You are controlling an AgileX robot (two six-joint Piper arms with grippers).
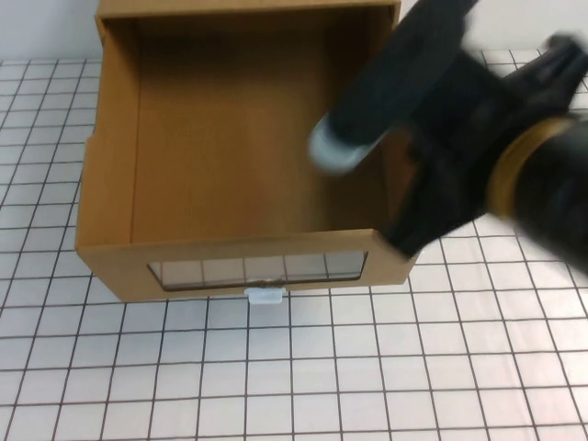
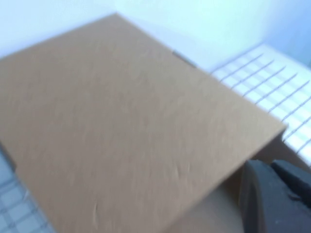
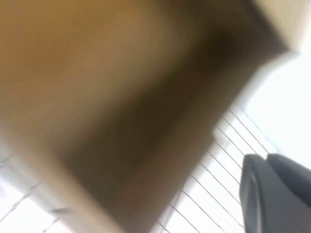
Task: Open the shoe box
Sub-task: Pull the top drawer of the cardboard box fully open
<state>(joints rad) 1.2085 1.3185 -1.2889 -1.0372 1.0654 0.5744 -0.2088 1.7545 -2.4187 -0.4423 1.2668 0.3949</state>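
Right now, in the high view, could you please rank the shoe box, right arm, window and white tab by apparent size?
1. Shoe box.
2. Right arm, enlarged by nearness; right claw shut at the box's front right corner.
3. Window.
4. White tab.
Left claw: near the box, wrist view only.

We are looking at a robotics lab bench: a white tabletop [image 1: 276, 372] ruled in black grid lines is lying under a black robot arm [image 1: 542, 184].
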